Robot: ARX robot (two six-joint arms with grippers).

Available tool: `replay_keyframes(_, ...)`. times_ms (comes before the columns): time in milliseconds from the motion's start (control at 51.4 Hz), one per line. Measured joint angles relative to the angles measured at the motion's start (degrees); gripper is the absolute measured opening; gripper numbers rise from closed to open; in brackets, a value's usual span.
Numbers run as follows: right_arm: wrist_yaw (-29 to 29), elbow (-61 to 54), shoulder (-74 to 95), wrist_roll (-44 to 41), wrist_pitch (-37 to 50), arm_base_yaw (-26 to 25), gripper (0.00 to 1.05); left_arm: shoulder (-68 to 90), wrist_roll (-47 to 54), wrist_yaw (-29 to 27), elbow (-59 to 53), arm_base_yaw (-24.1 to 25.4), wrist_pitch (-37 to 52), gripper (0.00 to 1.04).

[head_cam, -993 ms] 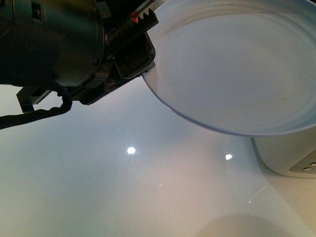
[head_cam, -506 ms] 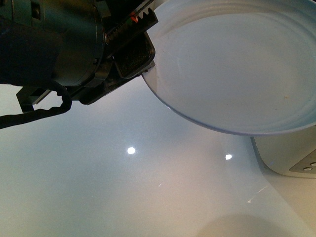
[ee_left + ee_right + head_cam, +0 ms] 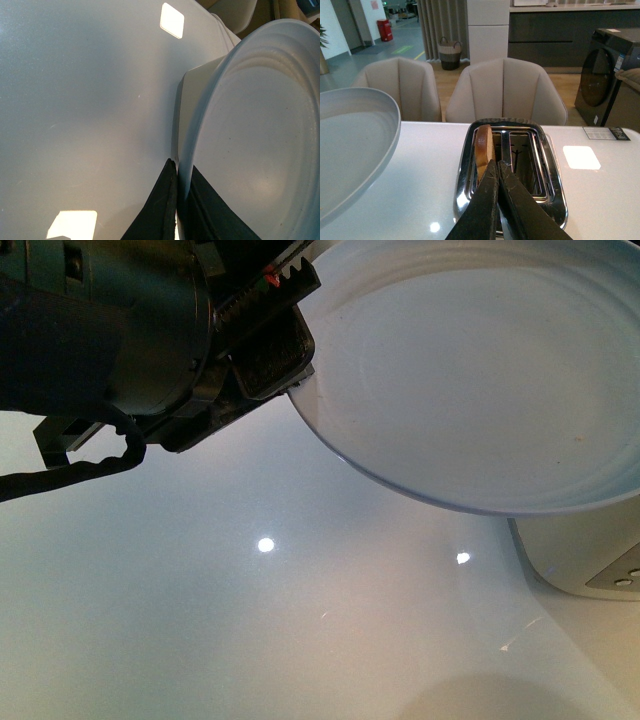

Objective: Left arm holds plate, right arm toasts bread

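Plate (image 3: 470,370) rim sits pinched in the left gripper (image 3: 285,340) at the front view's upper left; the dish fills the upper right, above the tabletop (image 3: 250,620). Right gripper (image 3: 496,165), fingers pressed together and empty, hovers over the toaster (image 3: 550,175), where the bread (image 3: 483,142) stands in one slot.

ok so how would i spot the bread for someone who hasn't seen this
Find the chrome two-slot toaster on the white table, near the beige chairs. The bread stands upright in the slot nearer the plate: a tan, brown-crusted slice poking above the rim, while the other slot is empty.
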Motion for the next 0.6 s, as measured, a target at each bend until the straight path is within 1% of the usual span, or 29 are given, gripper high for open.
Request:
replay_keyframes(39,0.0,0.0,-1.4,0.0,-1.4,0.0,0.02,0.0,0.0,0.0,0.0,0.0,0.0,0.03)
replay_keyframes(117,0.1,0.0,-7.4,0.0,-9.2,0.0,0.02,0.0,0.0,0.0,0.0,0.0,0.0,0.03)
replay_keyframes(350,0.0,0.0,-10.0,-0.1,-10.3,0.0,0.02,0.0,0.0,0.0,0.0,0.0,0.0,0.03)
replay_keyframes(448,0.0,0.0,-10.1,-0.1,-10.3,0.0,0.22,0.0,0.0,0.0,0.0,0.0,0.0,0.03)
replay_keyframes(467,0.0,0.0,-10.1,-0.1,-10.3,0.0,0.23,0.0,0.0,0.0,0.0,0.0,0.0,0.03)
replay_keyframes(487,0.0,0.0,-10.1,-0.1,-10.3,0.0,0.29,0.0,0.0,0.0,0.0,0.0,0.0,0.03)
replay_keyframes(506,0.0,0.0,-10.1,-0.1,-10.3,0.0,0.31,0.0,0.0,0.0,0.0,0.0,0.0,0.03)
replay_keyframes(525,0.0,0.0,-10.1,-0.1,-10.3,0.0,0.37,0.0,0.0,0.0,0.0,0.0,0.0,0.03)
replay_keyframes(545,0.0,0.0,-10.1,-0.1,-10.3,0.0,0.38,0.0,0.0,0.0,0.0,0.0,0.0,0.03)
replay_keyframes(584,0.0,0.0,-10.1,-0.1,-10.3,0.0,0.47,0.0,0.0,0.0,0.0,0.0,0.0,0.03)
replay_keyframes(603,0.0,0.0,-10.1,-0.1,-10.3,0.0,0.53,0.0,0.0,0.0,0.0,0.0,0.0,0.03)
